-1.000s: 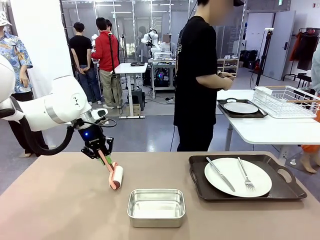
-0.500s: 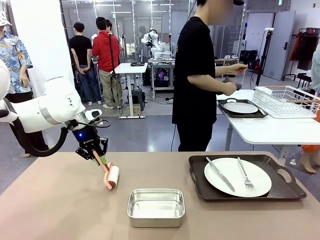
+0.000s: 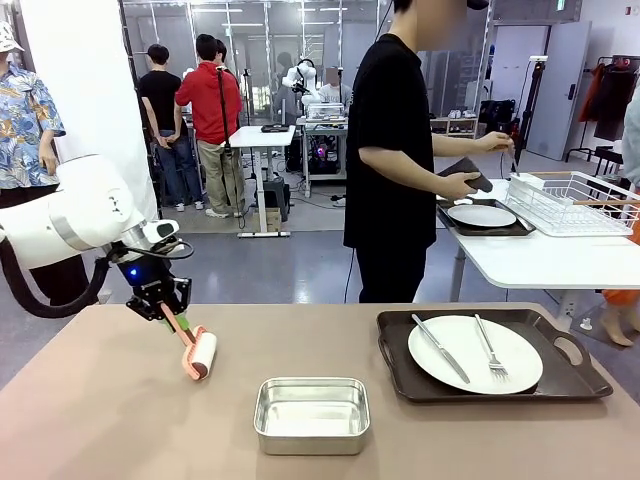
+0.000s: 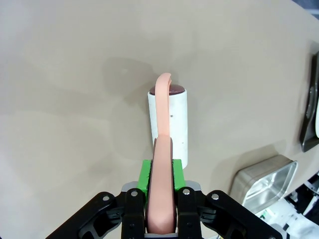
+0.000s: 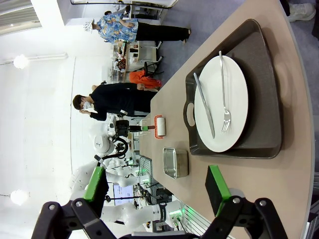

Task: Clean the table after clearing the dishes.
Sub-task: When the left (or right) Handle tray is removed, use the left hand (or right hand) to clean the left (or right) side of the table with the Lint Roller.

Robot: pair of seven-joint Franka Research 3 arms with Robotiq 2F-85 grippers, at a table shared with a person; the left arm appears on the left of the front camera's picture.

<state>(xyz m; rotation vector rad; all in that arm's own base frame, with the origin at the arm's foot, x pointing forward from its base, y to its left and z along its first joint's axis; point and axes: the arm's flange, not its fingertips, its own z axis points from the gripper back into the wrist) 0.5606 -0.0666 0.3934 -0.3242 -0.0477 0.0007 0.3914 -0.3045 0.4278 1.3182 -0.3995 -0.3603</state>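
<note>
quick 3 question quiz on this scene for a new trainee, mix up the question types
1. True or false: the lint roller lies loose on the table, with nothing holding it.
2. What is the left gripper shut on? A) a sponge B) the roller's pink handle C) a cloth
3. Fill in: on the near tray, the plate carries a knife and a ____.
Key: 1 false, the left gripper holds it; 2 B; 3 fork.
</note>
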